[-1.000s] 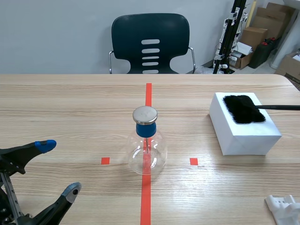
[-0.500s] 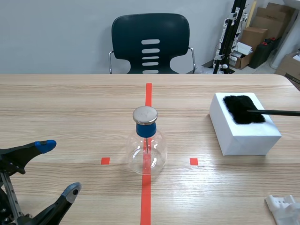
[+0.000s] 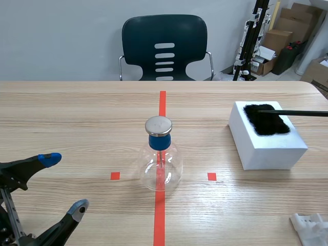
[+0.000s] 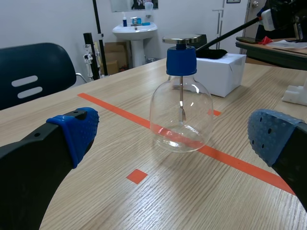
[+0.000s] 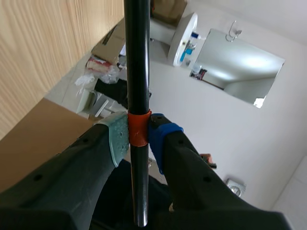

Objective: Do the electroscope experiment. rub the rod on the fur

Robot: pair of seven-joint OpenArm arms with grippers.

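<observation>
The left gripper sits low at the near left of the table, its fingers spread wide with nothing between them, well clear of the work. From its wrist view it faces the electroscope, a clear glass flask with a blue stopper and a flat metal disc on top, standing on the red centre tape. For this step that arm is best left parked, so the flask is not jostled.

Further right stands a white box with a patch of black fur lying on its top face. The thin black rod comes in from the right edge, nearly level, and its tip lies over the far part of the fur. Whether it presses into the pile or only skims it cannot be told from here.

The right gripper is clamped on the rod, its pads pinching it at an orange band, far back from the working end.

Because the hold is so far back, the tip will flex and wander. I judge the rubbing goes best with light downward pressure, enough to bury the rod in the fur. Strokes should run along the rod's length and stay within the patch, so the fur is not dragged off the box or the box shoved. The grip should stay firm so the rod does not swivel.
</observation>
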